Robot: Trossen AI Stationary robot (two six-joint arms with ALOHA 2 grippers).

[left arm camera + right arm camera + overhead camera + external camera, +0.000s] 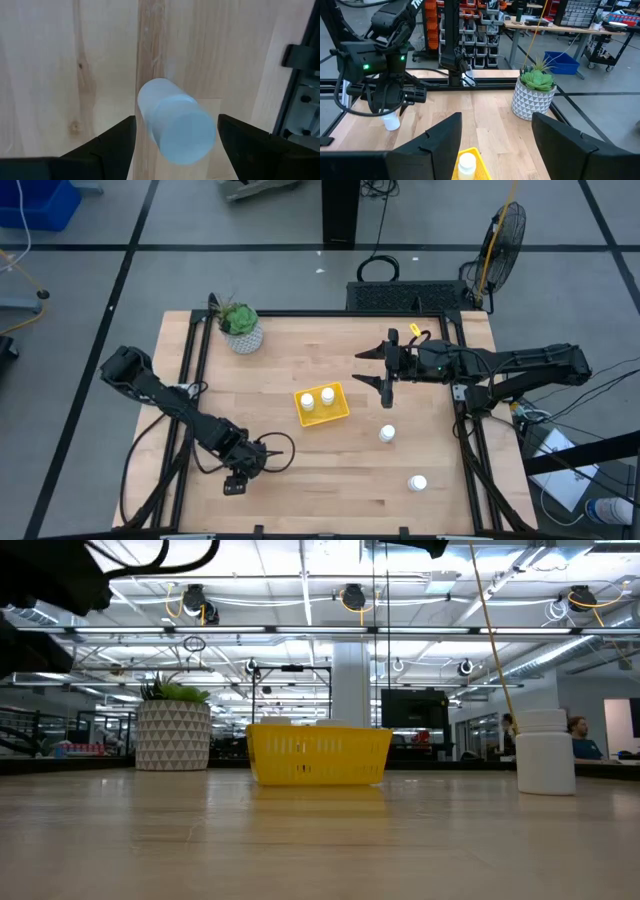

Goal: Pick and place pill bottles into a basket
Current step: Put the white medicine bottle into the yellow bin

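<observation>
A bright-yellow basket [322, 404] sits mid-table with two white pill bottles [317, 398] standing in it. Two more bottles stand on the table, one [387, 434] right of the basket and one [417, 482] near the front right. My left gripper [237, 477] is at the near left, open around a fifth bottle [175, 122], which the high view hides. This bottle also shows in the right wrist view [391, 121]. My right gripper [372, 367] hovers open and empty, right of and beyond the basket. My left gripper has the pill bottle between its two open fingers, which lie on opposite sides of its upper part [150, 125] by the cap. The fingers come from above, pointing down. The bottle stands upright below them [391, 121]. Its base touches the table.
A white speckled plant pot [243, 335] with a green plant stands at the far left of the table. Black frame rails run along the table's left [190, 380] and right [470, 450] sides. Bare wood lies between the basket and the left gripper.
</observation>
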